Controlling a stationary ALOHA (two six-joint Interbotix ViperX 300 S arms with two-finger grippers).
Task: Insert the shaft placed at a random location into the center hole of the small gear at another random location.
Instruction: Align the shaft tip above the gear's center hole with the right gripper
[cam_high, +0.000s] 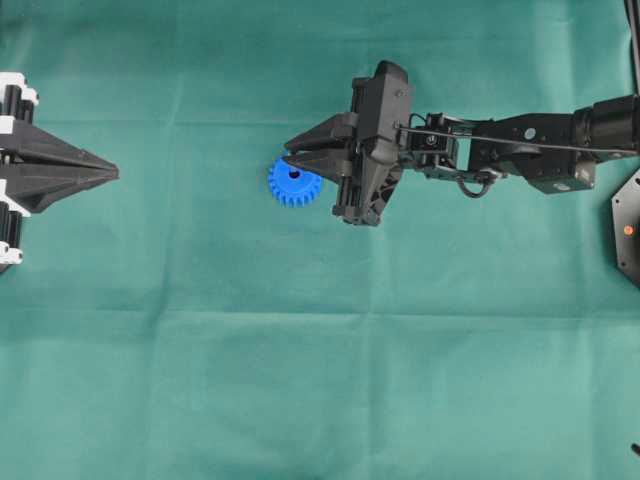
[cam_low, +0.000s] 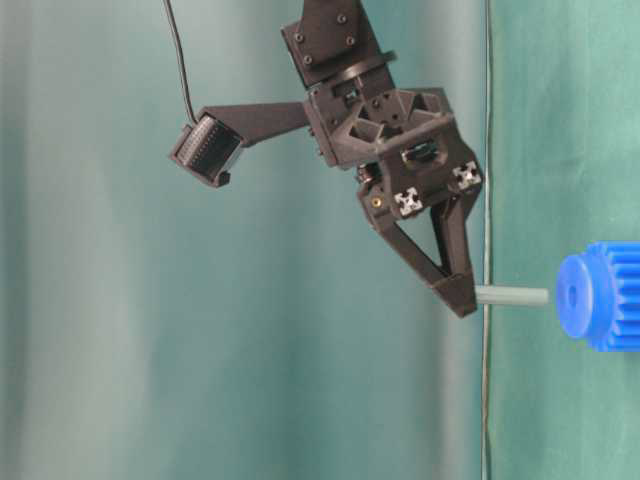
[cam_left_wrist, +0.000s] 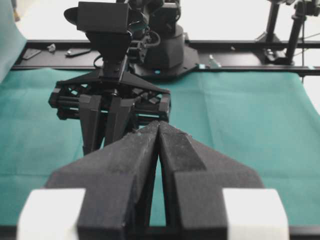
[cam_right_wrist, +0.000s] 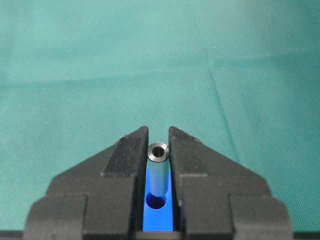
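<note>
The small gear (cam_high: 293, 186) is bright blue and lies flat on the green cloth, left of centre. My right gripper (cam_high: 290, 158) hangs over it, shut on the shaft (cam_low: 510, 296), a short grey pin pointing straight at the gear (cam_low: 600, 295). From table level a thin gap shows between the pin's end and the raised hub. In the right wrist view the shaft (cam_right_wrist: 158, 167) stands between the fingers, its lower end over the center hole (cam_right_wrist: 157, 201) in the blue hub. My left gripper (cam_high: 112, 173) rests at the left edge, shut and empty, with its fingertips (cam_left_wrist: 150, 131) together.
Green cloth (cam_high: 320, 380) covers the whole table. A black base plate (cam_high: 628, 230) sits at the right edge. In the left wrist view the right arm (cam_left_wrist: 110, 100) stands straight ahead, with a black rail (cam_left_wrist: 240, 47) behind it at the cloth's far edge.
</note>
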